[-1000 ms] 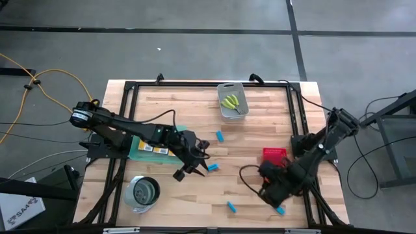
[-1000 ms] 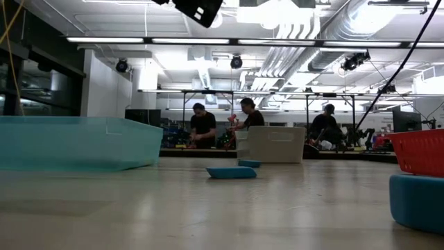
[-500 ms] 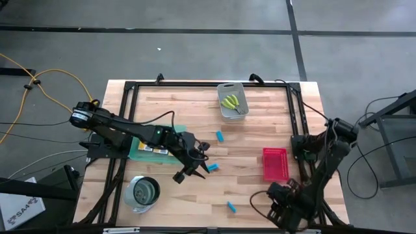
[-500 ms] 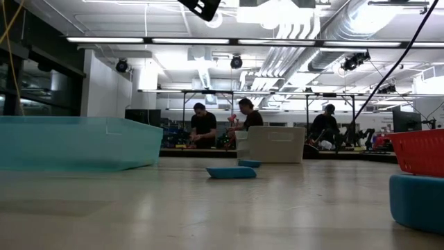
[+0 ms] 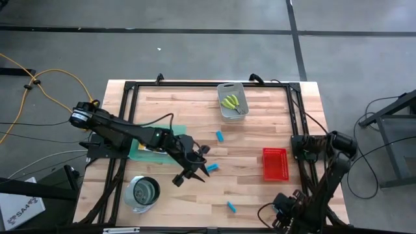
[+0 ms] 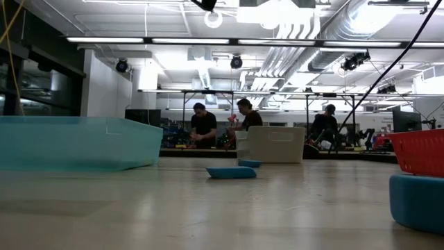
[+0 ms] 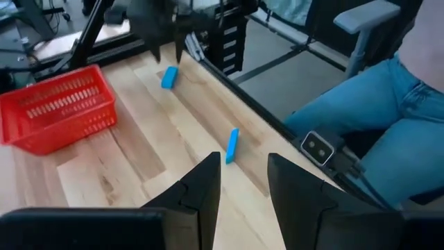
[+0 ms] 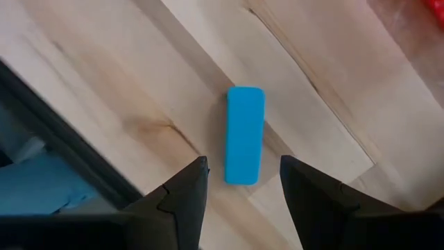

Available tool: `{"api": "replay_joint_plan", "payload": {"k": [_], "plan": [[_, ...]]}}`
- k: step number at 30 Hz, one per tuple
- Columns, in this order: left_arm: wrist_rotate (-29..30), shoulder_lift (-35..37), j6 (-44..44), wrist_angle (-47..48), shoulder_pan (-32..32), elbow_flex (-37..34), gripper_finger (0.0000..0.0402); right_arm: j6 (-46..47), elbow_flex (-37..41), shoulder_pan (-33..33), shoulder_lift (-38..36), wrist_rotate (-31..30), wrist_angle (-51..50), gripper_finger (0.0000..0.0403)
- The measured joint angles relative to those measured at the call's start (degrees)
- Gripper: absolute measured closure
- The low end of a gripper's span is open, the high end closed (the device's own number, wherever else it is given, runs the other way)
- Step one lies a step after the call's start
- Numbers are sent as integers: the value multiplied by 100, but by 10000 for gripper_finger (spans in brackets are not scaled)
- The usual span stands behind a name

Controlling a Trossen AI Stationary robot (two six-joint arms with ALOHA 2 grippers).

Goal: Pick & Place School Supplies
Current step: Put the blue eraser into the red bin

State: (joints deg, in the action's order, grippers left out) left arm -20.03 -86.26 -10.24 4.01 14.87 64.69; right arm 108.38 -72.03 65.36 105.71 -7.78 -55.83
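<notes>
Three light-blue blocks (image 5: 220,136) (image 5: 212,168) (image 5: 231,207) lie flat on the wood table. A fourth block (image 8: 245,144) lies just ahead of my open right gripper (image 8: 244,173), which hangs over the near right corner (image 5: 285,209) without touching it. My open left gripper (image 5: 187,174) hovers mid-table beside one block, with another block (image 7: 232,144) ahead of its fingers (image 7: 243,167). The yellow-green tools (image 5: 231,101) lie in the grey bin. The crayon boxes (image 5: 148,149) in the green bin are mostly hidden by the left arm.
A red tray (image 5: 274,162) stands right of centre. The grey bin (image 5: 223,110) is at the far edge and a round metal cup (image 5: 143,192) near the left corner. The green bin (image 5: 136,151) lies under the left arm. People stand in the room beyond, and a seated person's leg (image 7: 374,104) is by the table.
My right gripper has swung from beside the red tray toward the table's near edge. It now hangs over the block at the near right corner, which it hides from above.
</notes>
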Motion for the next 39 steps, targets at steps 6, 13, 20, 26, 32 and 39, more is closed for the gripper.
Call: {"api": "replay_joint_plan", "payload": {"k": [6, 13, 20, 26, 32, 39], "plan": [[41, 0, 25, -139, 89, 0, 287, 10, 0, 29, 308, -7, 20, 230], [44, 0, 90, -157, 112, 2, 287, 9, 0, 29, 490, 18, 163, 230], [42, 0, 88, -155, 112, 2, 287, 9, 0, 29, 613, 8, 263, 230], [42, 0, 129, -155, 112, 2, 287, 137, -2, 29, 632, -2, 299, 242], [39, 0, 129, -153, 112, 2, 287, 139, -2, 29, 634, -19, 367, 293], [33, 0, 129, -153, 112, 2, 287, 139, -9, 29, 634, -15, 382, 330]]}}
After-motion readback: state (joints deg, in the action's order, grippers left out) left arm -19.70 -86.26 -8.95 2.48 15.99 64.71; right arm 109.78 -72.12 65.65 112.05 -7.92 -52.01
